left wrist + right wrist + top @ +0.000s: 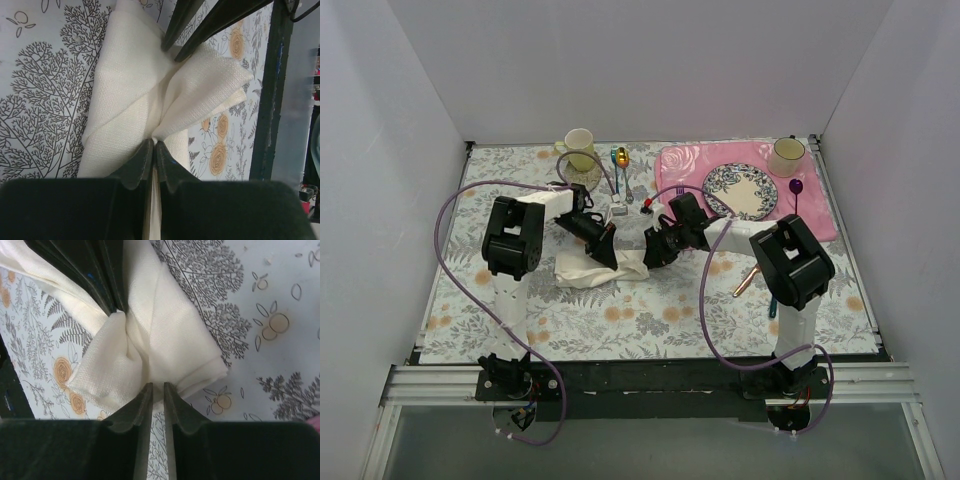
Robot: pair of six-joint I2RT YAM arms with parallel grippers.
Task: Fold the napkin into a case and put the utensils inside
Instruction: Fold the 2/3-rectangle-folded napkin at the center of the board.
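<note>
My left hand point(154, 144) clamps the napkin point(125, 90) to hold its fold; my right hand point(157, 386), opposite, stands slightly apart.

Plain white walls point(650, 70) close in the table point(650, 320) on three sides, its top spread with a pale sheet point(620, 330) printed with orange blossoms and grey ferns, an aluminium rail point(880, 385) along its near edge, all under soft, even light
</note>
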